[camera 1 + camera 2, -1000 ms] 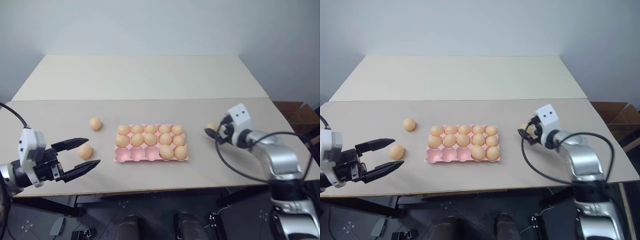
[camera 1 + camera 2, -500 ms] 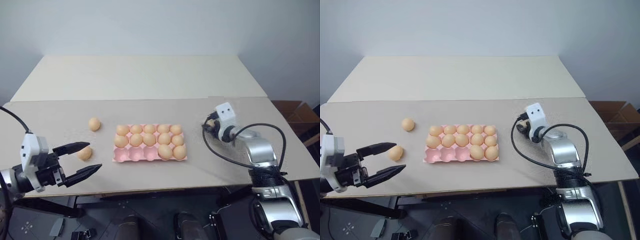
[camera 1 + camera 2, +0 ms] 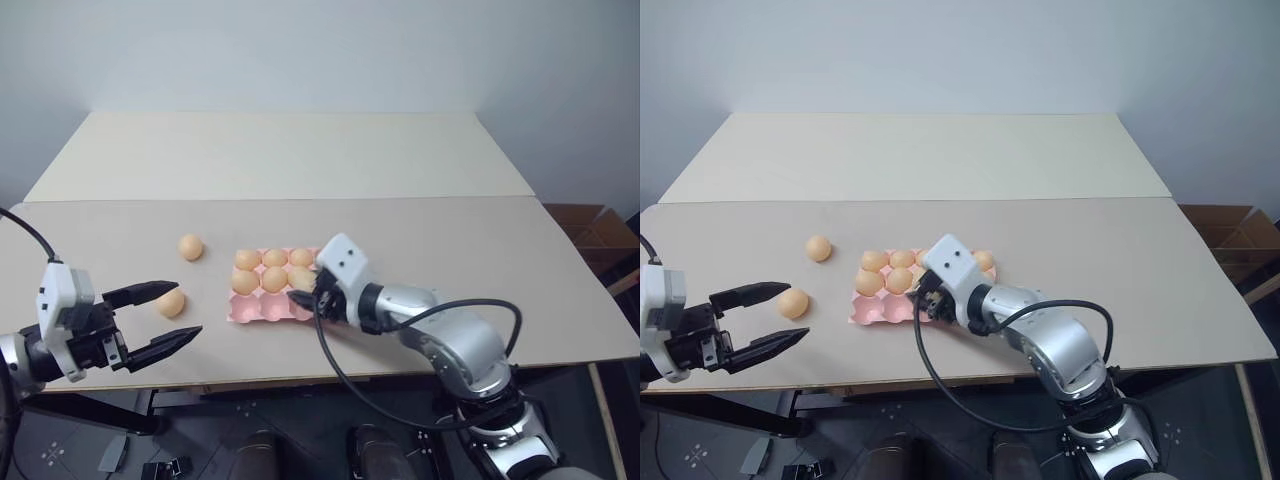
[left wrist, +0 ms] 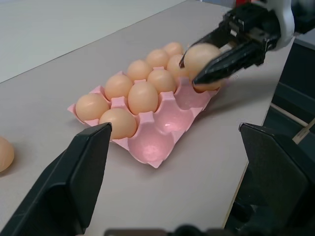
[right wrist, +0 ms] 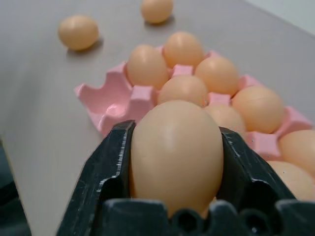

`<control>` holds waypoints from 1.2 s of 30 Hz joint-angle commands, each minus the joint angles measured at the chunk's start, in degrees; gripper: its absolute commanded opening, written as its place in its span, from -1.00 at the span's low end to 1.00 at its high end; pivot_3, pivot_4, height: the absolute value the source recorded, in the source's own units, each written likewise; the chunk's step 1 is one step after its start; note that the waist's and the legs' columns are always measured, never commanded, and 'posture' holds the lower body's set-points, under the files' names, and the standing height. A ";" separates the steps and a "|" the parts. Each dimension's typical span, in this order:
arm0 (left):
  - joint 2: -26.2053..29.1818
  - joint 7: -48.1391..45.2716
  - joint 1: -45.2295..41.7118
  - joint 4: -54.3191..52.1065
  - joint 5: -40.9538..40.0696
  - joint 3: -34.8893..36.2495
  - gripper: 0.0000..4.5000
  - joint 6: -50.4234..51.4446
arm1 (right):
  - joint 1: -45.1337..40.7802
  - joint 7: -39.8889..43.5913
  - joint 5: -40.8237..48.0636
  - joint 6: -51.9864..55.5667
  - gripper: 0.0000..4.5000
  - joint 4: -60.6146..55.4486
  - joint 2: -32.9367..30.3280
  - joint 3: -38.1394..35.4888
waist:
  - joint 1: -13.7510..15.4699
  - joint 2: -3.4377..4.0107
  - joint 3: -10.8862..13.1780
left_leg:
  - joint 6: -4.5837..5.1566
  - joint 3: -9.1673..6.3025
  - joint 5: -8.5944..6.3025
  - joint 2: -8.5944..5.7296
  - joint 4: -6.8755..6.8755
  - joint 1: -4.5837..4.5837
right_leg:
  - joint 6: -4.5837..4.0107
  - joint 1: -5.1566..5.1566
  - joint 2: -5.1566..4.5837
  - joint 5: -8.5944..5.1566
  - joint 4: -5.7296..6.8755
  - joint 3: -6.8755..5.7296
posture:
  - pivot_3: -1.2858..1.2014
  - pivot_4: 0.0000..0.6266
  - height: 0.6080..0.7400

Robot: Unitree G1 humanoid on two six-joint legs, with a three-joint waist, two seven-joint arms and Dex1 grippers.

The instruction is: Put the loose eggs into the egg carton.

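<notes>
Pale beige laminate covers the table, which joins a second cream table behind it against a plain grey-white wall.

Since a second ago the right gripper has swung from the table's 3 o'clock side across to the egg carton, bringing an egg pinched between its two black fingers. It now hangs over the carton's near row, apparently clear of the cups, though contact is hard to judge.

The carton, pink and lidless, sits mid-table with tan eggs in its far rows and bare cups along its near-left edge. Two loose eggs lie at its 9 o'clock: one farther back, one nearer. The left gripper hovers beside the nearer egg, fingers spread wide and empty.
</notes>
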 commanded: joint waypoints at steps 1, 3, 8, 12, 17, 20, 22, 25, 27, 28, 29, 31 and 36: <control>0.92 -0.20 -0.37 -1.15 -0.91 1.76 1.00 0.04 | -1.31 -0.14 -1.30 -1.75 0.55 0.16 -0.03 0.68 | -0.01 -0.01 -0.01 | 0.00 0.00 0.00 0.00 0.00 -0.01 | 0.00 -0.01 0.00 0.01 0.00 0.00 | 0.03 -0.52 1.00; 0.94 -0.19 -0.25 -1.25 -0.92 1.98 1.00 0.07 | -1.73 0.16 -1.33 -1.94 0.89 -0.09 -0.11 0.25 | -0.03 -0.02 -0.01 | 0.00 -0.01 0.00 0.01 0.00 -0.03 | 0.08 -0.04 0.03 0.05 0.02 -0.01 | 0.03 -0.52 1.00; 1.07 -0.09 -0.52 -0.90 -0.70 1.80 1.00 -0.10 | -3.45 1.96 1.59 -0.23 0.99 -4.37 -1.88 -7.16 | -0.02 -0.01 -0.01 | 0.00 -0.07 -0.01 0.07 -0.03 -0.07 | 0.15 -0.10 0.11 0.09 0.05 -0.06 | 0.03 -0.52 1.00; 0.99 -0.31 -0.70 0.16 -0.19 1.73 1.00 -0.49 | -2.10 7.22 7.38 0.70 0.99 -9.25 -8.07 -17.81 | 0.26 -0.01 -0.01 | 0.00 -0.07 -0.01 0.03 -0.02 -0.07 | 0.18 -0.05 0.06 0.09 0.02 -0.06 | 0.03 -0.52 1.00; 0.69 -0.70 -0.43 1.77 0.48 2.44 1.00 -1.12 | 7.96 20.33 12.83 -8.21 0.99 -8.97 -20.93 -31.82 | 0.46 -0.04 -0.02 | 0.02 -0.10 -0.03 0.01 -0.03 -0.09 | 0.16 0.05 0.03 0.05 -0.18 -0.14 | 0.03 -0.52 1.00; 0.22 -0.77 0.03 2.32 0.61 2.91 1.00 -1.33 | 16.93 29.63 12.72 -19.04 0.99 -4.97 -26.57 -37.37 | 0.59 -0.04 -0.02 | 0.11 -0.10 -0.09 -0.01 -0.03 -0.08 | 0.22 0.10 0.03 -0.01 -0.22 -0.13 | 0.03 -0.52 1.00; -0.19 -0.71 0.45 2.49 0.93 3.02 1.00 -1.63 | 21.49 34.52 12.36 -25.34 0.99 -2.02 -28.54 -39.15 | 0.21 -0.03 -0.02 | 0.12 -0.09 -0.10 0.00 -0.03 -0.01 | 0.25 0.15 0.04 -0.03 -0.19 -0.12 | 0.03 -0.52 1.00; -1.06 -0.19 1.00 2.17 1.10 3.09 1.00 -1.66 | 24.74 36.91 11.61 -30.15 0.99 1.33 -29.61 -39.40 | -0.33 -0.03 -0.01 | 0.12 -0.07 -0.10 0.07 -0.03 0.21 | 0.42 0.29 0.11 -0.21 -0.15 -0.04 | 0.03 -0.52 1.00; -1.91 1.05 1.35 1.92 1.63 3.32 1.00 -1.61 | 24.88 36.41 11.15 -31.69 0.99 2.26 -29.54 -38.80 | -0.36 -0.02 0.00 | 0.13 -0.07 -0.09 0.09 -0.03 0.36 | 0.27 0.41 0.13 -0.33 -0.13 -0.02 | 0.03 -0.52 1.00; -2.16 3.31 1.49 1.54 2.22 3.29 1.00 -0.36 | 24.52 35.96 11.36 -31.89 0.99 2.48 -29.36 -38.64 | -0.29 0.00 0.01 | 0.12 -0.06 -0.09 0.09 -0.03 0.42 | 0.25 0.45 0.12 -0.32 -0.11 0.00 | 0.03 -0.52 1.00; -2.43 6.56 1.49 0.99 3.52 2.94 1.00 1.00 | 24.19 35.67 11.69 -31.98 0.99 2.58 -29.28 -38.48 | -0.18 0.00 0.01 | 0.12 -0.05 -0.09 0.08 -0.02 0.48 | 0.25 0.50 0.10 -0.31 -0.11 0.02 | 0.03 -0.52 1.00; -2.91 13.52 1.09 -0.18 5.44 2.05 1.00 4.75 | 24.05 35.52 12.14 -32.32 0.99 2.53 -29.30 -38.23 | 0.07 0.00 0.01 | 0.11 -0.07 -0.08 0.08 -0.02 0.51 | 0.25 0.52 0.11 -0.31 -0.10 0.01 | 0.03 -0.52 1.00; -6.60 30.58 -2.46 -4.34 5.69 -1.20 1.00 17.13 | 24.07 35.29 12.10 -33.05 0.99 2.26 -29.44 -37.31 | 0.59 -0.01 0.01 | 0.11 -0.10 -0.08 0.02 -0.02 0.40 | 0.47 0.52 0.05 -0.18 -0.15 0.03 | 0.03 -0.52 1.00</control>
